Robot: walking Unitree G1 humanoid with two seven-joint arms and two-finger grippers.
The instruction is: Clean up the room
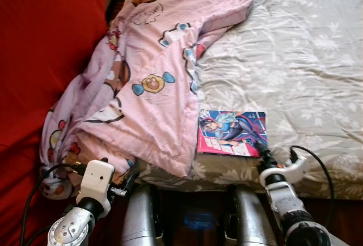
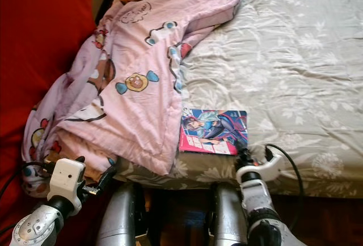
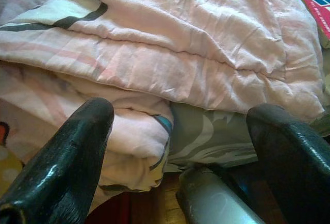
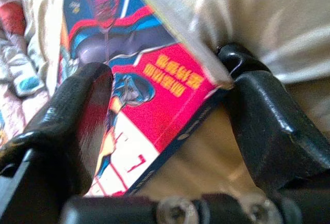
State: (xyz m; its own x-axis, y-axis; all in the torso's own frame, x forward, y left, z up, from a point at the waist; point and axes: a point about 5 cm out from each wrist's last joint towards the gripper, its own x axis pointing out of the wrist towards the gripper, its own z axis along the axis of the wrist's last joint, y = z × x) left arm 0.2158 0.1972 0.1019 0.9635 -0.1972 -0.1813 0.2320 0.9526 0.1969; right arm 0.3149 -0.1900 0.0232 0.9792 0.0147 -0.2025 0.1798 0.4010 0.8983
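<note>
A colourful comic book [image 1: 232, 132] lies flat near the front edge of the bed [image 1: 300, 59], beside a pink cartoon-print blanket [image 1: 153, 81]. My right gripper [image 1: 262, 151] is at the book's near right corner. Seen from the right wrist, that gripper [image 4: 175, 126] is open, with the book's corner [image 4: 154, 100] between its two black fingers [image 4: 77, 126]. My left gripper [image 1: 133, 181] is low at the bed's front, open, just short of the blanket's hanging edge [image 3: 154, 79].
A large red surface [image 1: 45, 47] stands along the left side, and the blanket drapes down against it. The grey floral sheet [image 1: 317, 104] stretches bare to the right and back. My silver legs [image 1: 142, 217] are close to the bed front.
</note>
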